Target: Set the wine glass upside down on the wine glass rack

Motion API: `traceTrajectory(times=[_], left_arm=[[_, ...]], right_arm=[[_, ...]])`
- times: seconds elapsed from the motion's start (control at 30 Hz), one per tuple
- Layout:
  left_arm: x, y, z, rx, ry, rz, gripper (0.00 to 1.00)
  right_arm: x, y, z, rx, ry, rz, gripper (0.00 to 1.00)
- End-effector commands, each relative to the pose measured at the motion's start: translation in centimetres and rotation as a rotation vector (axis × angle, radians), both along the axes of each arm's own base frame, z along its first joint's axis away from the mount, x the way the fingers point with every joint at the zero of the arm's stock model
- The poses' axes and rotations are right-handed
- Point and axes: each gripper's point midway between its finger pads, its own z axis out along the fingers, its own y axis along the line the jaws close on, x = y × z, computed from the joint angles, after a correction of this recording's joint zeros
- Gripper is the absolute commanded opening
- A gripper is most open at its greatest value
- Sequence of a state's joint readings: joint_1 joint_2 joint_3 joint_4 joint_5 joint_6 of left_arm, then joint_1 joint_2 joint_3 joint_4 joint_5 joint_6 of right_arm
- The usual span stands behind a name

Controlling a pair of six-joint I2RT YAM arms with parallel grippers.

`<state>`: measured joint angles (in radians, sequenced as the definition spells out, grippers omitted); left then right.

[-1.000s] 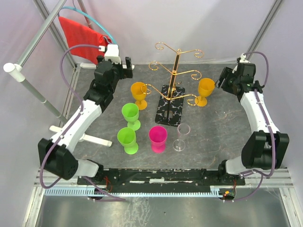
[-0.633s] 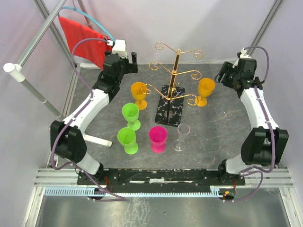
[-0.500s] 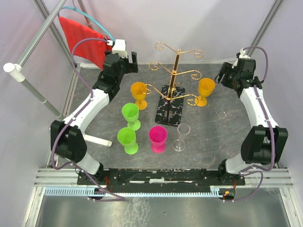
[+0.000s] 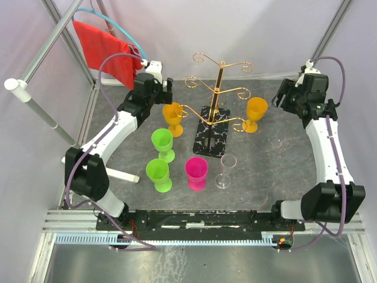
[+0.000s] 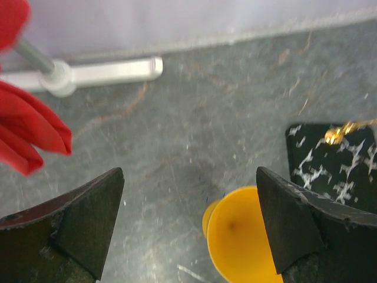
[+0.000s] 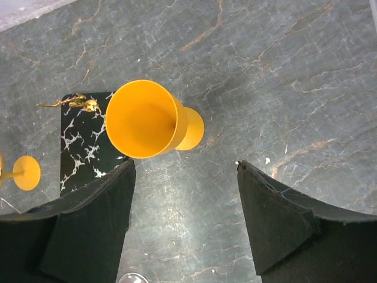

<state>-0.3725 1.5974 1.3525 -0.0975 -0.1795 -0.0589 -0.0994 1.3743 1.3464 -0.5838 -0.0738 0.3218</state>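
The gold wire rack (image 4: 218, 88) stands on its black marble base (image 4: 211, 131) at the table's middle back. The clear wine glass (image 4: 226, 171) stands upright in front of the base; only its rim (image 6: 131, 278) shows at the bottom edge of the right wrist view. My left gripper (image 4: 164, 88) is open and empty, above and just behind the left orange goblet (image 4: 172, 117), which sits near its right finger (image 5: 247, 242). My right gripper (image 4: 281, 97) is open and empty, up and to the right of the right orange goblet (image 4: 256, 113), which lies ahead of the fingers (image 6: 144, 118).
Two green goblets (image 4: 162, 143) (image 4: 158, 174) and a pink goblet (image 4: 197, 173) stand left of the clear glass. A red cloth (image 4: 103, 50) hangs at the back left, and a white bar (image 5: 100, 72) lies along the back edge. The marble base shows in both wrist views (image 5: 336, 165) (image 6: 82, 141).
My left gripper has moved right and a little forward, ending near the left orange goblet. My right gripper has shifted slightly to the right. The glasses and rack have not moved.
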Motion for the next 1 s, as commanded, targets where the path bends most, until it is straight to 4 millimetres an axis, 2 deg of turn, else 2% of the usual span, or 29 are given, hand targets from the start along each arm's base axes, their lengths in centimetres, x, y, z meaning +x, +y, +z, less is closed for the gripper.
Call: traceTrajectory(times=[0.0, 0.2, 0.33, 0.57, 0.83, 0.9, 0.97], left_arm=[[-1.5, 0.1, -3.7, 0.028, 0.134, -0.022, 0.99], [-1.9, -0.6, -6.2, 0.034, 0.218, -0.065, 0.99], [-2.2, -0.8, -6.9, 0.031, 0.247, -0.074, 0.94], [-3.1, -1.0, -8.2, 0.049, 0.302, -0.105, 0.8], [-3.3, -1.6, -9.9, 0.046, 0.348, -0.138, 0.5], [-3.3, -1.5, -10.1, 0.048, 0.354, -0.134, 0.37], [-3.2, -1.4, -10.0, 0.05, 0.35, -0.129, 0.2]], right_arm=[[-2.1, -0.1, 4.0, -0.032, -0.061, 0.003, 0.78], [-3.8, 0.2, 5.0, -0.041, -0.068, 0.016, 0.79], [-4.4, 0.1, 4.9, -0.046, -0.057, 0.019, 0.8], [-4.6, 0.2, 4.3, -0.044, -0.043, 0.017, 0.8], [-4.9, 0.2, 4.2, -0.041, -0.038, 0.018, 0.8], [-5.0, 0.2, 4.3, -0.044, -0.041, 0.017, 0.8], [-5.1, 0.1, 4.4, -0.045, -0.043, 0.012, 0.8]])
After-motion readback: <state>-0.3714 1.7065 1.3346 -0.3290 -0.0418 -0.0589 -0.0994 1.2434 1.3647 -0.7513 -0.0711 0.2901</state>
